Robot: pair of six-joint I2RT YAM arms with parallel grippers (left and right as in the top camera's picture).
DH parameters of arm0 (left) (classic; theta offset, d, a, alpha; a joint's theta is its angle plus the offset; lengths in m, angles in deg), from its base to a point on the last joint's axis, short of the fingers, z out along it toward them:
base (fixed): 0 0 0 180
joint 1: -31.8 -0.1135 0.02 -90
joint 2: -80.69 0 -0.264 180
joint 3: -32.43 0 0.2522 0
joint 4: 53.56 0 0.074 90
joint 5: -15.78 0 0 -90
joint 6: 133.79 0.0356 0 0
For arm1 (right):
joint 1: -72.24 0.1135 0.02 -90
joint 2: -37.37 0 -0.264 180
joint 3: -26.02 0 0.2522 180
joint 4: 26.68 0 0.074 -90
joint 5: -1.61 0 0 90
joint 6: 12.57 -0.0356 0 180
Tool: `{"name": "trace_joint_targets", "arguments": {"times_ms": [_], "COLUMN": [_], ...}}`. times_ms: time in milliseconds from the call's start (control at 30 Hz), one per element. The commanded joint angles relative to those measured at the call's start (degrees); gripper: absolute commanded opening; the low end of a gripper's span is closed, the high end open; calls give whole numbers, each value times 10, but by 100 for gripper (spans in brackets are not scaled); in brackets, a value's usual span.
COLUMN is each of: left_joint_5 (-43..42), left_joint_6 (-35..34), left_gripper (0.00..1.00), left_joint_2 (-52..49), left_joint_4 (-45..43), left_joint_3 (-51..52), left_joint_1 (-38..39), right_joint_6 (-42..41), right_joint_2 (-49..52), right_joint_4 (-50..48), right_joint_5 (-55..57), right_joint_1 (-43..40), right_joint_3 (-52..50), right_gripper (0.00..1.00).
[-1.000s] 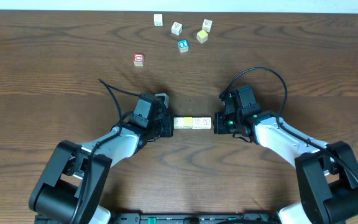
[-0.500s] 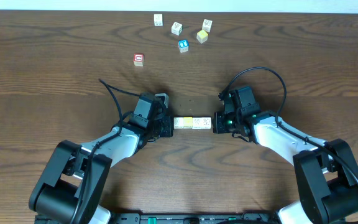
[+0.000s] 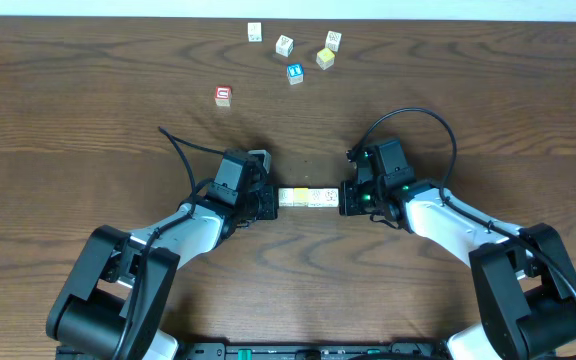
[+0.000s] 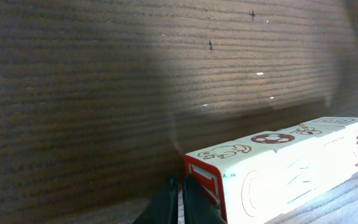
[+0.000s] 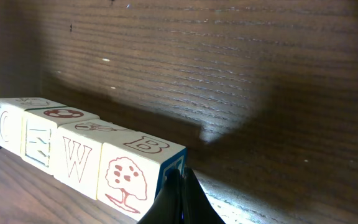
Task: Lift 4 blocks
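Note:
Four cream and white blocks (image 3: 309, 197) form one tight row end to end at the table's middle. My left gripper (image 3: 271, 199) is shut, its tip pressed against the row's left, red-faced end (image 4: 204, 183). My right gripper (image 3: 346, 197) is shut too and presses on the blue-faced right end (image 5: 174, 169). Nothing sits between either pair of fingers. In the left wrist view the row (image 4: 284, 168) runs off to the right of my left gripper (image 4: 180, 199). In the right wrist view the row (image 5: 79, 155), printed with a W and a tree, runs left of my right gripper (image 5: 180, 193). It seems to hang slightly above the wood, its shadow lying apart from it.
Loose cubes lie at the back of the table: three white ones (image 3: 255, 32) (image 3: 284, 45) (image 3: 333, 40), a pale yellow one (image 3: 325, 58), a blue-faced one (image 3: 295, 73) and a red-faced one (image 3: 223, 96). Both arms' cables arch above the wrists.
My right gripper has crept a little to the left against the row's end, closing the row up slightly. The left gripper has stayed where it was.

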Motion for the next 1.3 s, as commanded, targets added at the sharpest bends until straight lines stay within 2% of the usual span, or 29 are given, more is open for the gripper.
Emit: {"name": "trace_joint_targets", "arguments": {"times_ms": [0, 1000, 1267], "left_joint_5": [-7, -30, -30], "left_joint_6": [-3, -3, -7], "left_gripper": [7, 7, 7], "left_joint_2": [6, 11, 11], "left_joint_4": [0, -12, -12], "left_joint_3": [0, 0, -1], "left_joint_1": [2, 2, 3], "right_joint_6": [-9, -12, -19], "right_joint_2": [7, 7, 7], "right_joint_4": [-5, -32, -45], "right_joint_5": [-15, -38, -38], "right_joint_1": [18, 19, 45], "right_joint_3": [-3, -3, -3], "right_gripper": [1, 1, 1]}}
